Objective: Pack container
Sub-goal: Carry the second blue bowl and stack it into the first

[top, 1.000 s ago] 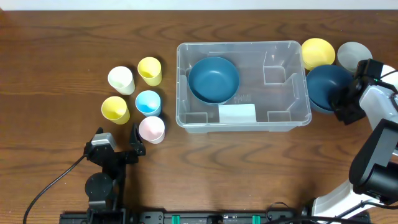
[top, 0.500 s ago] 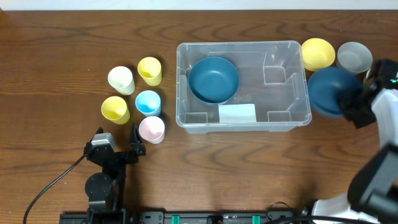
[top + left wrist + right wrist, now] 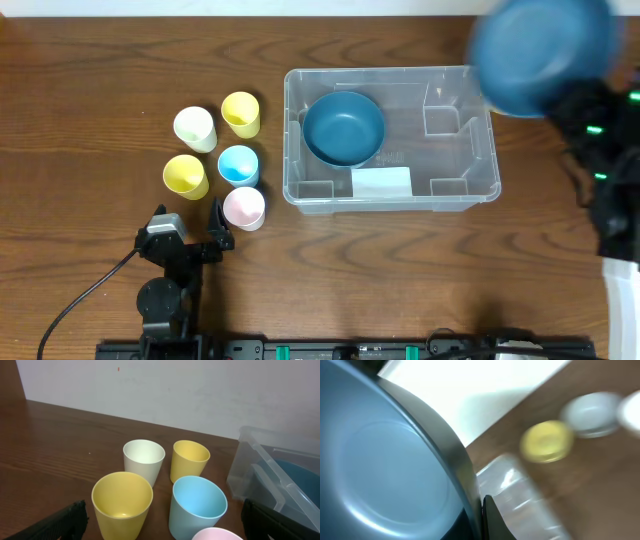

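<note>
Overhead: container [image 3: 470, 188] mid-counter [image 3: 100, 100], blue bowl [image 3: 343, 127] in its left half. Second blue bowl [image 3: 540, 50] airborne over its far-right corner, blurred.
Left wrist: left pincer [image 3: 169, 521] wide, empty, cups [image 3: 190, 460] ahead.
Right wrist: right pincer [image 3: 481, 515] clamped on rim of second blue bowl.

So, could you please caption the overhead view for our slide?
Right arm holds a blue bowl aloft; a second bowl sits in the container.

Robot lab bench: wood-grain table [image 3: 90, 90], blank white wall [image 3: 165, 390], loose cable [image 3: 88, 295] at edge
</note>
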Available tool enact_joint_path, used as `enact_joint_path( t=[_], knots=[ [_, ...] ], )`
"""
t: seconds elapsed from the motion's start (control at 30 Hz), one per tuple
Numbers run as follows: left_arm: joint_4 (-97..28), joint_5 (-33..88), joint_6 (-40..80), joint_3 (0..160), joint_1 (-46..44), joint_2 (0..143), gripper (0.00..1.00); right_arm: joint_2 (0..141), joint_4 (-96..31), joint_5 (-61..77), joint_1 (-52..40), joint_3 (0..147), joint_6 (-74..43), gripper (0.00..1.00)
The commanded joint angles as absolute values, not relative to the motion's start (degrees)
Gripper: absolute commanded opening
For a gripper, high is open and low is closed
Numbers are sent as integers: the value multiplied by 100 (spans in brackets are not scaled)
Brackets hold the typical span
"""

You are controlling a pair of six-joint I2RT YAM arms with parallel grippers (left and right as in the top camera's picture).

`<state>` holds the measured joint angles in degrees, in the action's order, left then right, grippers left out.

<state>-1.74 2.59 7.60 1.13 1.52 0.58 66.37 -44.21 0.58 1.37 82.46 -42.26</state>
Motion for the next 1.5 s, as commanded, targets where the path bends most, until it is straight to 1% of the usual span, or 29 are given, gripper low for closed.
enact_joint_path(
  t=[0.0,0.07,0.2,0.37,0.5,1.13,1.47],
  knots=[
    [-403,145,711,23,191,23,98,7164,-4244,58,-760,8200,-4150,1],
    [-403,143,711,23,191,23,98,7526,-4108,3,-1186,8200,-4150,1],
    [-403,143,711,23,191,23,98,8254,-3841,60,-1643,8200,-4195,1],
    [-403,143,711,23,191,23,98,9021,-3647,598,-1935,8200,-4226,1],
    [-403,143,711,23,191,23,98,9411,-3621,670,-2093,8200,-4368,1],
    [-403,143,711,23,191,23,98,10739,-3468,563,-2220,8200,-4521,1],
    [-403,143,711,23,191,23,98,10792,-3535,556,-2220,8197,-4517,7]
  ],
)
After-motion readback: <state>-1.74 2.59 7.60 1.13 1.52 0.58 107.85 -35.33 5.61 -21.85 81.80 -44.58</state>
